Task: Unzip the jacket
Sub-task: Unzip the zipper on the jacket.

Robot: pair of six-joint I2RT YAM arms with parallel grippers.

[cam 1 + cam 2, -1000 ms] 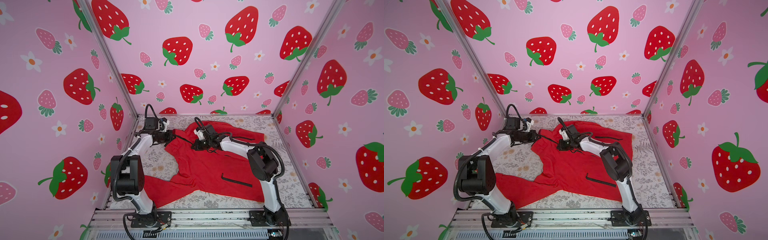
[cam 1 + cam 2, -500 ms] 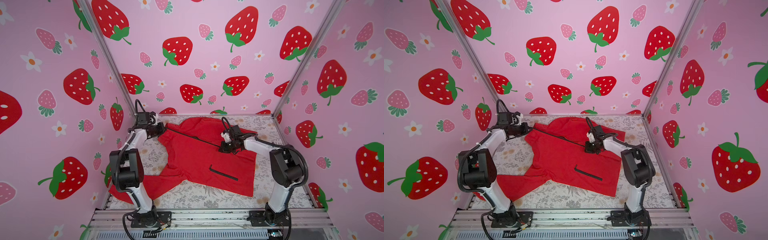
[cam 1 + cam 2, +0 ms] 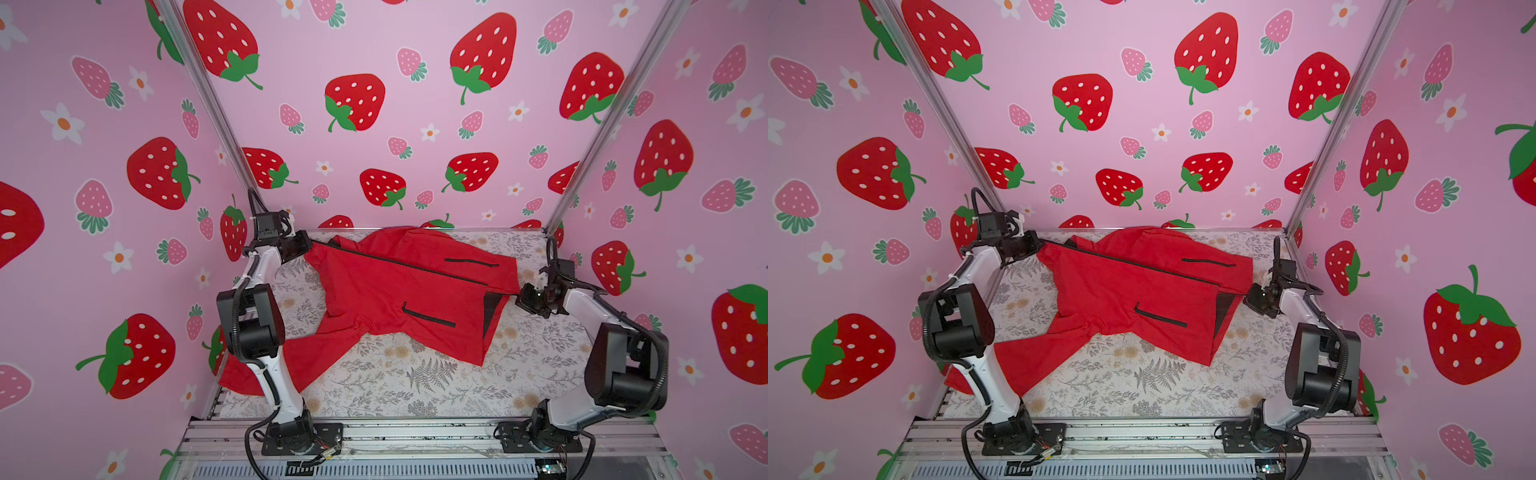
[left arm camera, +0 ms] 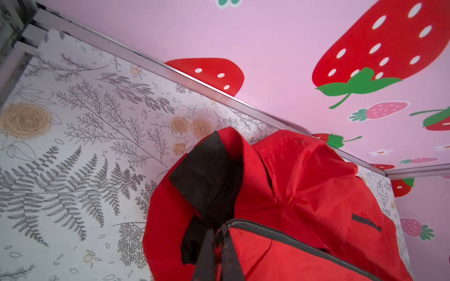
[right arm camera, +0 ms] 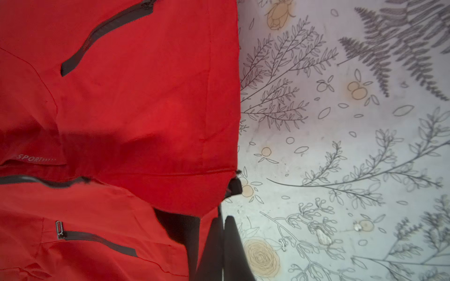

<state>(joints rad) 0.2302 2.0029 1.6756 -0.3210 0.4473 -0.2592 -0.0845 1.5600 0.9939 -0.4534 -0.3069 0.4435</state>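
- Your jacket [image 3: 374, 291] is now pulled out flat across the far half of the table [image 3: 415, 386]. It runs from 10 o'clock to 3 o'clock, with one sleeve [image 3: 299, 361] trailing off toward 7 o'clock.
- A second ago both arms were working close together at the collar, near 12 o'clock, and the cloth was bunched. Since then they have drawn wide apart.
- Your left gripper [image 3: 306, 247] has backed into the 10 o'clock corner. Its jaws are together, pinching the collar end of the jacket, as the left wrist view shows.
- Your right gripper [image 3: 519, 295] has travelled down the zip [image 3: 399, 266] to the hem at 3 o'clock. Its jaws are clamped together right at the zip's lower end. Whether they pinch the pull or only cloth, I cannot tell.
- Dark lining [image 3: 492, 307] now shows at the hem just beside the right gripper, so the two fronts have parted there.
- I judge the zip run is nearly or fully done. The fronts lie one over the other higher up, so check that the bottom has actually come free before you let go.
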